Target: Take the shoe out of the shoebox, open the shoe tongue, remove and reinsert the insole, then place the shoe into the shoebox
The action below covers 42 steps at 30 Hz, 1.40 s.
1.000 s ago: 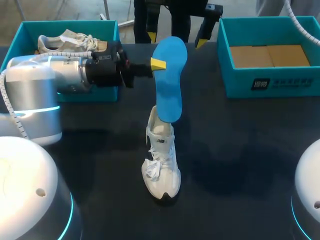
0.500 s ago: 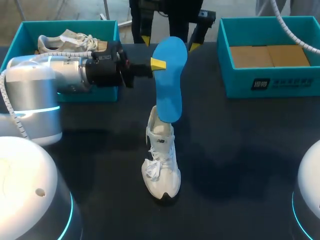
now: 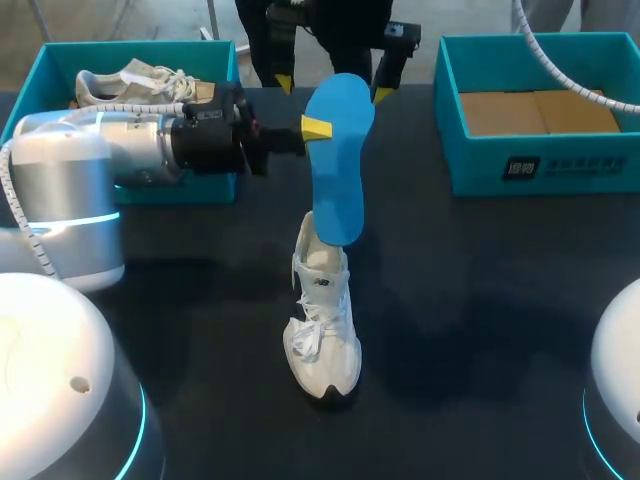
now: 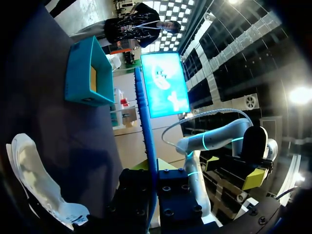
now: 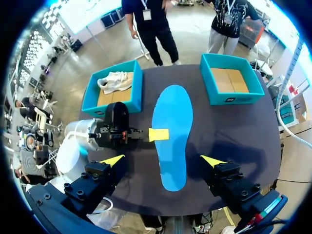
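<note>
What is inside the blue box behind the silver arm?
A white shoe lies in the left shoebox, on a brown lining. The left arm covers the box's near side, so what is there cannot be seen.

Table [image 3: 480,300] carries shoe [image 3: 322,320], left shoebox [image 3: 45,70], right shoebox [image 3: 560,165]

Left pincer [image 3: 316,128]: 1 yellow tip shows against the flat blue foam insole [image 3: 337,160]; the other is hidden behind it.
Right pincer [image 3: 331,88]: body cut off at the edge beyond its 2 tips.
White lace-up shoe [image 3: 322,330]: heel end partly covered by the insole; from the right wrist, hidden under the insole ahead of that pincer.
</note>
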Each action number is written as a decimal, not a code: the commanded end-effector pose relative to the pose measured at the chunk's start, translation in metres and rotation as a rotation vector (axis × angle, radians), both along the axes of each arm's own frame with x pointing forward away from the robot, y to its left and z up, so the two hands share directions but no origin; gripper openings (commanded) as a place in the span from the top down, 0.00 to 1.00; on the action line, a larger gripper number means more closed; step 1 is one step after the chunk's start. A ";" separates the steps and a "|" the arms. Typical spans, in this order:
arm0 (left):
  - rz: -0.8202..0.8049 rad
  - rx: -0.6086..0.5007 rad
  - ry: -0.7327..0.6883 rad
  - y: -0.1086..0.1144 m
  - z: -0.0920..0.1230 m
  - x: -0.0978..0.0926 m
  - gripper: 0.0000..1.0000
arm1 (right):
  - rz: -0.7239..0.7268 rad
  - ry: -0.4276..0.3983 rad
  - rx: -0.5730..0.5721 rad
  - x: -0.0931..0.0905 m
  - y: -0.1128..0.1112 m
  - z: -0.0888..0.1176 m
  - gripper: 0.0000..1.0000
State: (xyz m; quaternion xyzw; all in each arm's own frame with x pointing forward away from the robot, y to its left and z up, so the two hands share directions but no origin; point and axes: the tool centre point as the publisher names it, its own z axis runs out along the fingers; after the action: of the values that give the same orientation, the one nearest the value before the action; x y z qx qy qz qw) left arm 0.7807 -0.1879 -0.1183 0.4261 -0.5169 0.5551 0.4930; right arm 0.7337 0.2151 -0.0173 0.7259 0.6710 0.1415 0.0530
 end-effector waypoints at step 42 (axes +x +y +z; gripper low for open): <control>0.001 0.003 0.000 0.001 0.000 -0.001 1.00 | 0.182 -0.116 0.858 -0.003 -0.098 -0.042 0.00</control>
State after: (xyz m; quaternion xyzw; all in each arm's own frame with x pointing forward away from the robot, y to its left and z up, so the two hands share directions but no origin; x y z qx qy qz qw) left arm 0.7802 -0.1871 -0.1180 0.4264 -0.5172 0.5550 0.4927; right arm 0.7308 0.1226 -0.0485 0.7054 0.6478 0.2802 -0.0659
